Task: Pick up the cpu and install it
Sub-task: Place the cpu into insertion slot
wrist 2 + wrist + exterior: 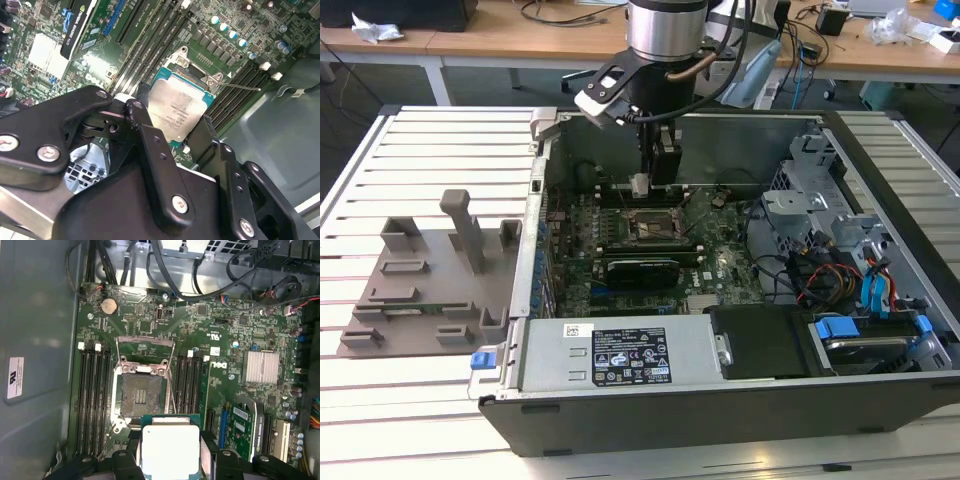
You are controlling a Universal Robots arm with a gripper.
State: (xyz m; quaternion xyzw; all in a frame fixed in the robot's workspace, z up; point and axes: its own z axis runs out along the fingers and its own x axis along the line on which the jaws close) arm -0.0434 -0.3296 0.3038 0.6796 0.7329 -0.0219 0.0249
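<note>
Exterior view: the arm (665, 30) drops straight down into an open computer case (720, 420) lying flat on the white slatted worktop (420, 150).
Gripper: the gripper (642, 185) hangs low inside the case, over the green motherboard (720, 255).
Jaws: black, blocky, bolted links, pinching the cpu by two opposite edges; that's plain in both wrist views.
Cpu: the cpu (170, 447) is flat and square, with a matte silvery lid and a thin green rim. It's held off the board, just beside the socket and not seated in it.
Socket: the socket (142, 395) lies open, a dark square bed in a bright metal frame. Its load plate (145, 347) stands hinged away from the bed.
Lever: a thin steel lever (240, 86) juts out beside the socket frame.
Flanks: long black memory slots (92, 390) run in tight rows on both sides of the socket, so there's little side room.
Neighbours: a dark graphics card (640, 268) lies just in front of the socket in the exterior view. A finned silver heatsink (260, 367) sits farther along the board.
Case walls: a grey sheet-metal wall (610, 135) rises close behind the arm. The drive cage (800, 190) and its cables crowd the exterior view's right, well apart from the socket.
Holder plate: a grey plastic holder plate (440, 290) with upright posts sits on the worktop at the exterior view's left, outside the case.
</note>
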